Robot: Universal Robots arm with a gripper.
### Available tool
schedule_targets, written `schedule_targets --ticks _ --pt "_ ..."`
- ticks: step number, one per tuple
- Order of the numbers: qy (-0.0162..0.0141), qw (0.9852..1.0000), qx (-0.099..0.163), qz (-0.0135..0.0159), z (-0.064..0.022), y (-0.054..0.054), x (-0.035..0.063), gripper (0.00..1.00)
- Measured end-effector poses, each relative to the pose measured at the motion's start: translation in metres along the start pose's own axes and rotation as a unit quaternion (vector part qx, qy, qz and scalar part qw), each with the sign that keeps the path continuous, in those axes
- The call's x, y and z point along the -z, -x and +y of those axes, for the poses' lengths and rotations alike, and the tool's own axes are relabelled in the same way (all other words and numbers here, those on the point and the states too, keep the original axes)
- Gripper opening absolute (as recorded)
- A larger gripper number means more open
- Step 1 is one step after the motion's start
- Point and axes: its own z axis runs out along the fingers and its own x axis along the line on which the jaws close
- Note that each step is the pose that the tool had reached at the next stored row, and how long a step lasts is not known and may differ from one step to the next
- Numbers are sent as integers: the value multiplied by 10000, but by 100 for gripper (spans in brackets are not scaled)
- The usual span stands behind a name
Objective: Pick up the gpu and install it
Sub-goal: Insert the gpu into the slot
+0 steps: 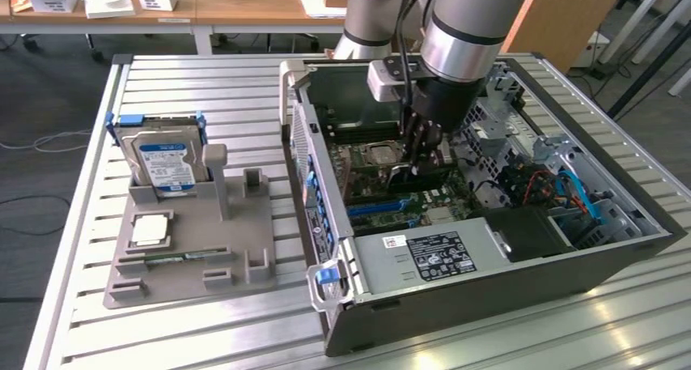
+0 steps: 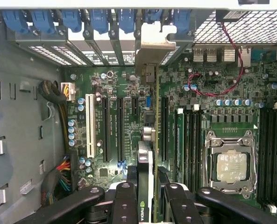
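My gripper (image 1: 422, 158) reaches down inside the open computer case (image 1: 491, 293), above the motherboard (image 1: 378, 188). It is shut on the gpu (image 1: 423, 176), a thin dark card held on edge. In the wrist view the gpu (image 2: 150, 140) runs edge-on away from the black fingers (image 2: 125, 201). Its grey metal bracket (image 2: 155, 43) stands at the rear slot openings, among the blue latches (image 2: 94, 21). The card hangs over a long black expansion slot (image 2: 164, 128); whether it touches the slot is hidden.
A grey parts holder (image 1: 194, 253) sits at the exterior view's left, with the silver blue-labelled hard drive (image 1: 162, 161), a square processor (image 1: 149, 229) and a green memory stick (image 1: 180, 257). Inside the case are the power supply (image 1: 432, 257), cables (image 1: 572, 196) and the processor socket (image 2: 230, 164).
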Motion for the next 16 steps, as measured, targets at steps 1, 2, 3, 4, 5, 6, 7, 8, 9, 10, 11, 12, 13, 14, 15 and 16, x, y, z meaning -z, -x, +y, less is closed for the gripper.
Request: schedule_targets --ticks 1,2,3,4,5,6,7,8,9,10,11,12,13,14,15,16 --pt "0 10000 0 0 0 1 -1 27" --pt "0 10000 -1 0 2 6 -1 27" --pt "0 10000 -1 0 2 11 -2 27" --pt "0 10000 -1 -1 1 15 -3 27" --pt "0 10000 0 0 1 15 -3 27" --pt "0 10000 0 0 1 15 -3 27" --pt "0 10000 0 0 1 16 -3 27" --pt "0 10000 0 0 2 16 -4 27" --pt "0 10000 -1 1 5 16 -5 27" --pt "0 10000 -1 1 10 16 -6 27" --pt "-1 10000 -1 1 14 16 -7 27" --pt "-1 10000 -1 0 14 16 -7 27" --pt "-1 10000 0 1 14 16 -8 27" --pt "-3 10000 0 -2 14 16 -15 27" --pt "-2 10000 0 -2 14 16 -21 27" --pt "-2 10000 0 -1 15 16 -25 27"
